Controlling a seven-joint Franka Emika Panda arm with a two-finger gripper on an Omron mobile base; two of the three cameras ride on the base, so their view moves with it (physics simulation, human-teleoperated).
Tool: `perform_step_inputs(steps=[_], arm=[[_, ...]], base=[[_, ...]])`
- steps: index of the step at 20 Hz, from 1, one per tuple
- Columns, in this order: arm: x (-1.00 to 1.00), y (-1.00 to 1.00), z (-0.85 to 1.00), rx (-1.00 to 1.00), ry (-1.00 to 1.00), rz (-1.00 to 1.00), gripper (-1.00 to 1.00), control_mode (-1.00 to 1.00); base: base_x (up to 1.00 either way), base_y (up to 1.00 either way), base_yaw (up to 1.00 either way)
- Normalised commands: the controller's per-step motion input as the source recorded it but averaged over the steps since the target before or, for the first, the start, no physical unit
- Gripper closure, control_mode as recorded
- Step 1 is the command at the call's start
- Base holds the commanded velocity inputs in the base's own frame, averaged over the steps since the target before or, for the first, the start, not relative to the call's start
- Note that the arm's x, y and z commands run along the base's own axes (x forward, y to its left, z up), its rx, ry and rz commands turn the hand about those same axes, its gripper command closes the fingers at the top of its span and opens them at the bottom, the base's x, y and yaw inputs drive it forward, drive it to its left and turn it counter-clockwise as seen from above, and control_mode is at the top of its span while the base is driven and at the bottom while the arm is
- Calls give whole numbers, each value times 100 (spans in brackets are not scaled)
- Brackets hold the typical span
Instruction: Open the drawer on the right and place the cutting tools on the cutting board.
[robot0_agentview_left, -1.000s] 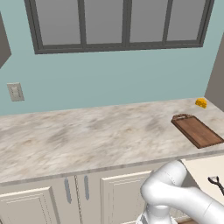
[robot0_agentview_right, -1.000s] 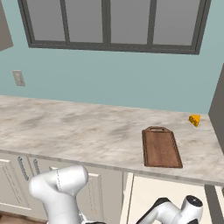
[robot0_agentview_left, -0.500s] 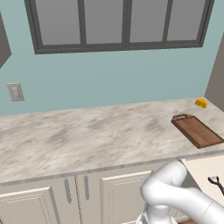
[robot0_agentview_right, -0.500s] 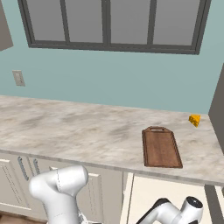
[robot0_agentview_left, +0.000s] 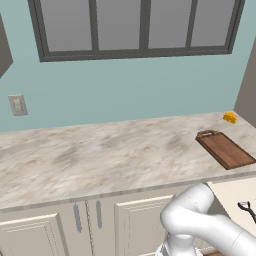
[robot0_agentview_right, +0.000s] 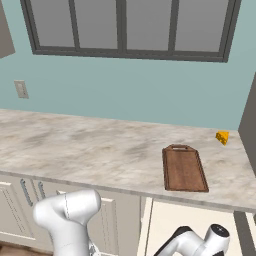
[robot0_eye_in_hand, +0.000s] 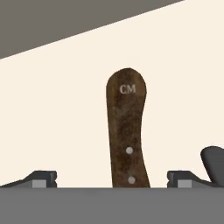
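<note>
Pale drawer (robot0_eye_in_hand: 65, 109) floor: knife (robot0_eye_in_hand: 127, 131) handle lies centred btwn wide-apart gripper (robot0_eye_in_hand: 112, 178) tips, long axis running straight ahead, nothing gripped; board (robot0_agentview_right: 183, 168) up on counter (robot0_agentview_right: 90, 150).

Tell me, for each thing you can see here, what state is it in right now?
drawer: pulled open, pale inside showing.
peeler: lying in the drawer.
knife handle: lying flat on the drawer floor, between the tool's fingertips, not gripped.
tool: open, tips apart either side of the handle.
cutting board: flat on the counter, nothing on it.
cabinet doors: closed.
</note>
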Motion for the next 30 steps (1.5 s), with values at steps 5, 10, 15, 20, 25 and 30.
perform_step_inputs(steps=[5, 10, 15, 20, 25, 30], arm=[[0, 0, 0, 0, 0, 0, -100, -100], [0, 9, 0, 2, 0, 0, -100, -100], [0, 15, 0, 1, 0, 0, -100, -100], [0, 4, 0, 0, 0, 0, 100, -100], [0, 0, 0, 0, 0, 0, 100, -100], [0, 0, 0, 0, 0, 0, 100, -100]], base=[[0, 0, 0], [0, 0, 0], [0, 0, 0], [0, 0, 0], [0, 0, 0], [0, 0, 0]])
